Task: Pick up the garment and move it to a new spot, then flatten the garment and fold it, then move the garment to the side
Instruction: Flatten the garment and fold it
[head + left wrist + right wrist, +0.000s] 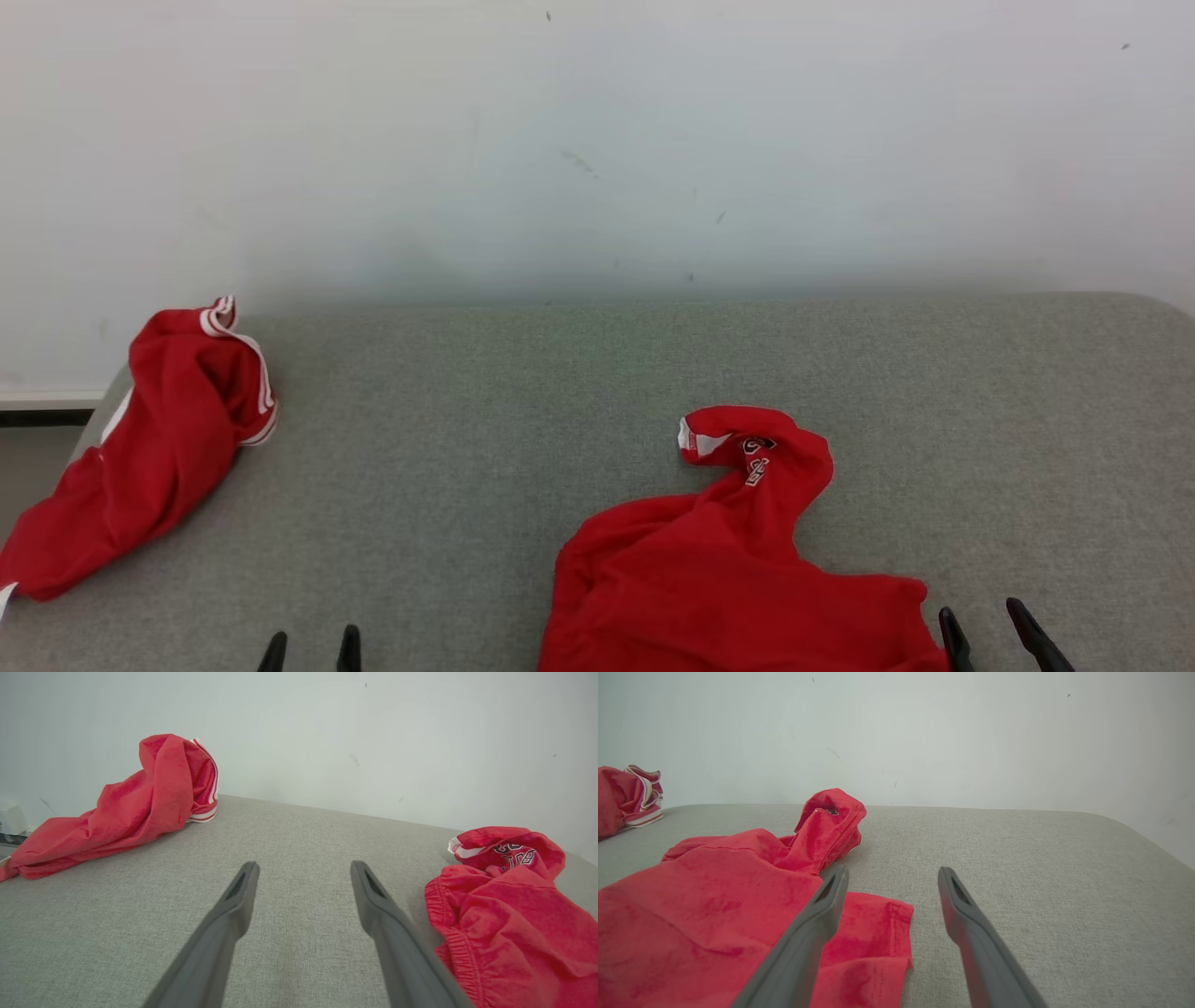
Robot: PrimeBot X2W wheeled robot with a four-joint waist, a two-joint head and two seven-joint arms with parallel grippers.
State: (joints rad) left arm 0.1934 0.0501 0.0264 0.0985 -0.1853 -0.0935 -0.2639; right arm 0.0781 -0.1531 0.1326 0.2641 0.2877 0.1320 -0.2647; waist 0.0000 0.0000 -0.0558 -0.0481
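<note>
**Two red heaps, both grippers empty**

The crumpled red garment with printed lettering (728, 579) lay near right on the grey fabric table (560, 420), just beside the right gripper (985, 621), jaws spread. The left gripper (311, 644) stood released too. A red white-trimmed garment (159, 457) slumped far left.
</note>
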